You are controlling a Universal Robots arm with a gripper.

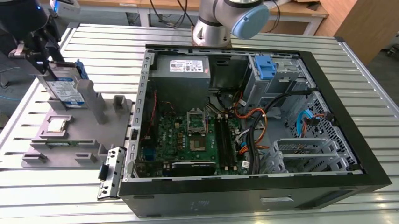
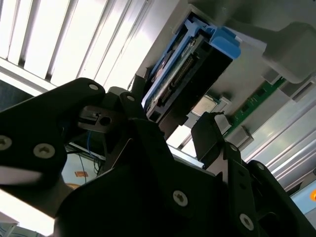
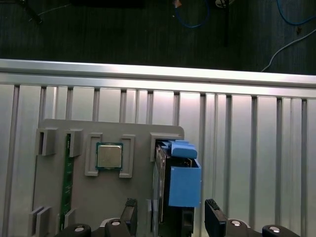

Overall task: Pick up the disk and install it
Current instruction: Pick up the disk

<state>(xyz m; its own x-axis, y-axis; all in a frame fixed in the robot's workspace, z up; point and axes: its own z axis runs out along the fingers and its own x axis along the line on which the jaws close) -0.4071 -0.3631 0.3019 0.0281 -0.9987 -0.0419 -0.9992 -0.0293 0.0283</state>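
Note:
The disk [image 1: 67, 88] stands on edge in a slot of the grey fixture [image 1: 81, 144] at the exterior view's left, a silver drive with a white-and-blue label in a blue carrier. My gripper [image 1: 39, 58] hangs over its upper end. In the first wrist view the disk [image 3: 183, 182] lies between the two black fingertips of my gripper [image 3: 171, 207], with a gap on each side. In the second wrist view the gripper [image 2: 173, 106] is open and the disk [image 2: 197, 64] shows its connector edge beyond the fingers.
The fixture also holds a small square chip [image 3: 109, 156] and a green memory stick [image 3: 64, 182]. An open computer case [image 1: 249, 186] lies on the slatted metal table [image 1: 349, 74]; inside it stands a blue bracket [image 1: 267, 69]. A loose bracket [image 1: 109, 170] leans beside the case.

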